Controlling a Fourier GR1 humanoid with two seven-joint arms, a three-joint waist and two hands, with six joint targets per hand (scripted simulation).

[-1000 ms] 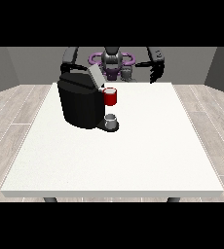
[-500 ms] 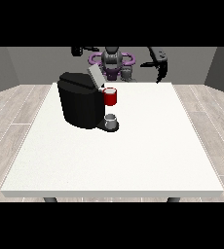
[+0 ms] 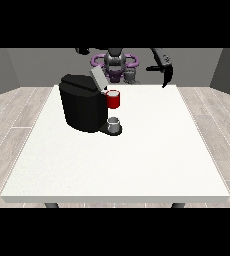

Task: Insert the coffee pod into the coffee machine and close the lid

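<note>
The black coffee machine (image 3: 84,107) stands on the white table (image 3: 137,150), left of the middle. Its grey lid (image 3: 97,78) is tilted up and open. A red thing at the machine (image 3: 113,99) sits at its front, above a grey cup-shaped thing (image 3: 115,123) on its base. A small grey part of the robot's body shows behind the table's far edge. The hand at the view's right (image 3: 165,67) is held high over the far right of the table, fingers straight and pointing down, holding nothing. The hand at the view's left (image 3: 83,51) is raised above and behind the machine.
The robot's torso (image 3: 115,62) with purple rings is behind the far table edge. The table's near edge (image 3: 115,199) runs across the bottom. Grey walls and a wooden floor surround the table.
The hand at the view's left has risen from beside the machine's top to well above it. The hand at the view's right has also shifted outward.
</note>
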